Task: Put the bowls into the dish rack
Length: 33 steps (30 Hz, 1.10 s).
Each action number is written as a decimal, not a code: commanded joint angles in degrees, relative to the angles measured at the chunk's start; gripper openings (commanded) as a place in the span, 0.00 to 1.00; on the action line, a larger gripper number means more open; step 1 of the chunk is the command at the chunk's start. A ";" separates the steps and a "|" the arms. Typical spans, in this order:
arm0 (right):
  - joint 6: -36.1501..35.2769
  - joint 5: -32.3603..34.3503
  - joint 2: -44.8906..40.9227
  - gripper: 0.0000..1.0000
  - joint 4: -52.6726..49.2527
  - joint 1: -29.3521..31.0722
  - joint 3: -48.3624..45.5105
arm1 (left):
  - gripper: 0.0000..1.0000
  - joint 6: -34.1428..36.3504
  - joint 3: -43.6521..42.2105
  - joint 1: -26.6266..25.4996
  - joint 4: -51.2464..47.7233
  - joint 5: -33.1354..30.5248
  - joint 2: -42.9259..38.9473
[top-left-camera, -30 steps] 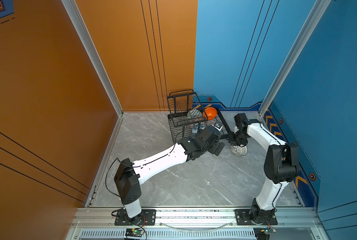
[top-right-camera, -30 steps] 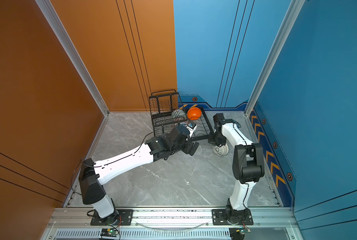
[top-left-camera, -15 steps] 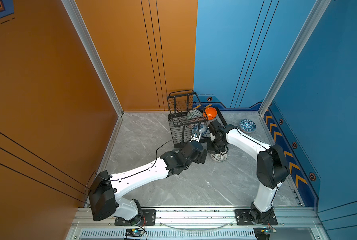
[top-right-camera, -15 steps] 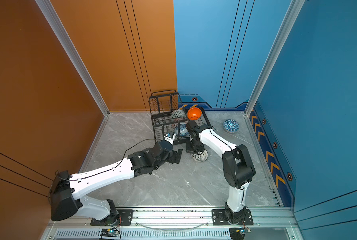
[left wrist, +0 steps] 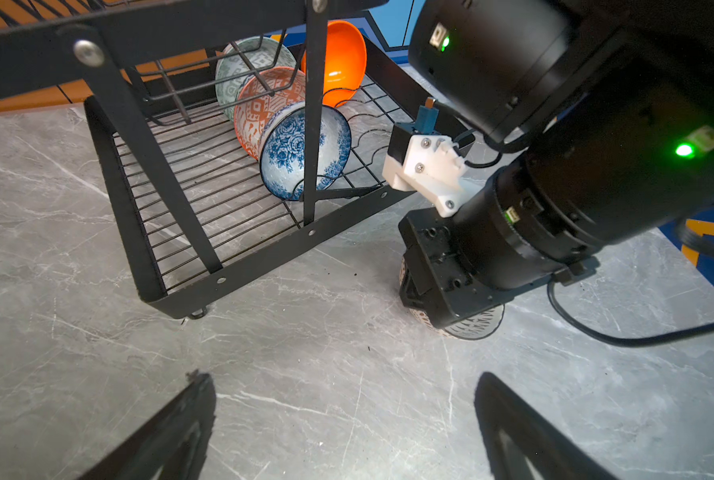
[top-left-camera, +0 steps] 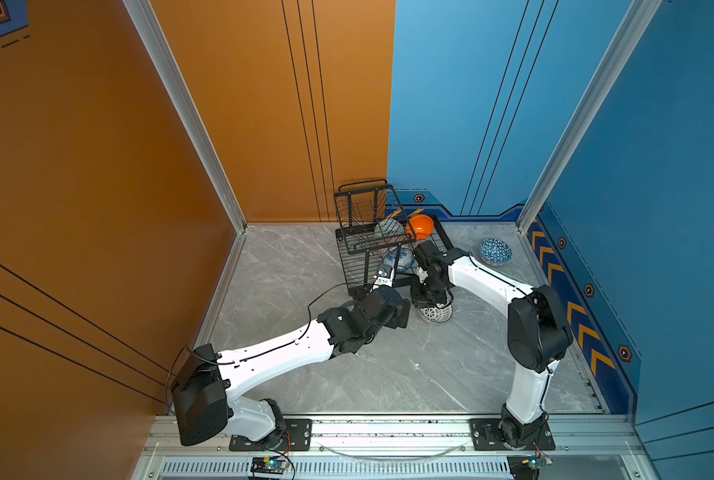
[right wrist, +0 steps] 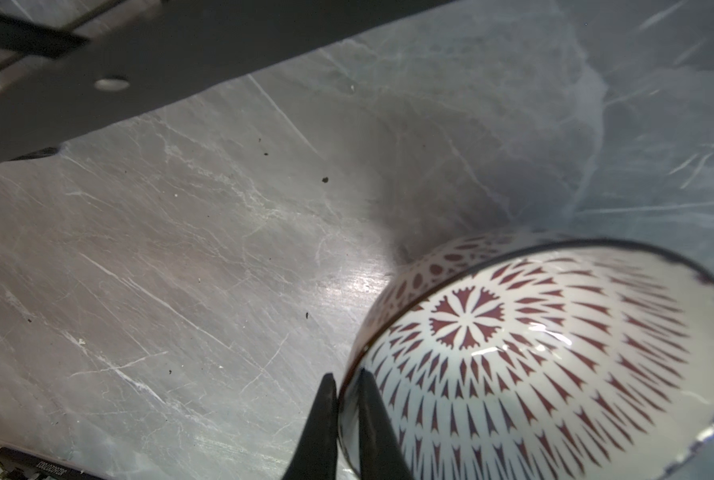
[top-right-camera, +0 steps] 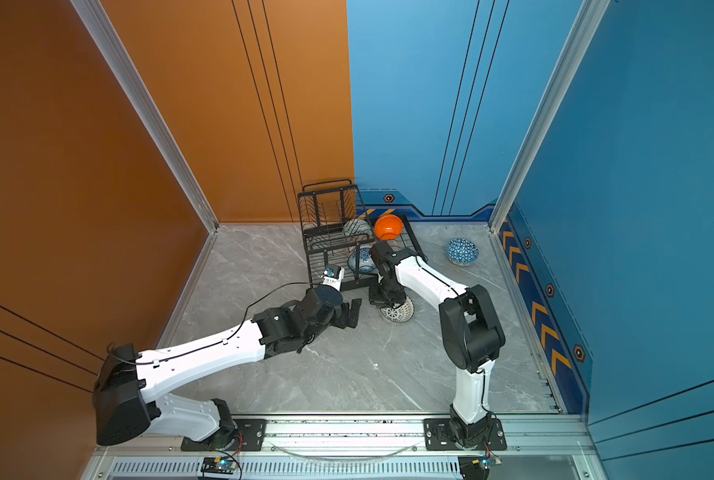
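Four bowls [left wrist: 301, 153] are sitting in the rack [left wrist: 263, 259]; right claw [right wrist: 345, 380] is pinching the lattice bowl [right wrist: 554, 353] (left claw [left wrist: 342, 378] gaping, empty); triangle bowl [top-left-camera: 495, 251] is lying at the rack's three o'clock.

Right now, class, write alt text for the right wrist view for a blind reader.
Two black fingers pinch the rim of a white bowl with a dark red pattern, its inside facing the camera. Behind lies a grey marbled table and a black bar of the dish rack.

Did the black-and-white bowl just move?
Yes. The white-black bowl slid left, nearer the front corner of the dish rack, its rim pinched by the right pincer.
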 commanded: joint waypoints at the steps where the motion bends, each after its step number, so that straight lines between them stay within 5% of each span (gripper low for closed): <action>1: 1.03 -2.11 1.15 0.16 -2.00 0.38 0.30 | 0.98 -1.23 -1.16 -0.71 0.42 -0.90 0.08; 17: -0.03 -2.63 -5.25 0.36 -2.53 -4.10 -1.01 | 0.98 -1.11 2.20 -0.79 -0.55 2.42 3.80; 25: -0.21 -2.05 -11.59 0.41 -2.85 -10.15 -3.30 | 0.98 1.34 8.28 -0.61 -2.65 7.54 10.96; 33: -1.79 -1.16 -15.48 0.55 -3.18 -17.30 -5.95 | 0.98 -3.57 16.15 -0.29 -5.60 12.00 21.20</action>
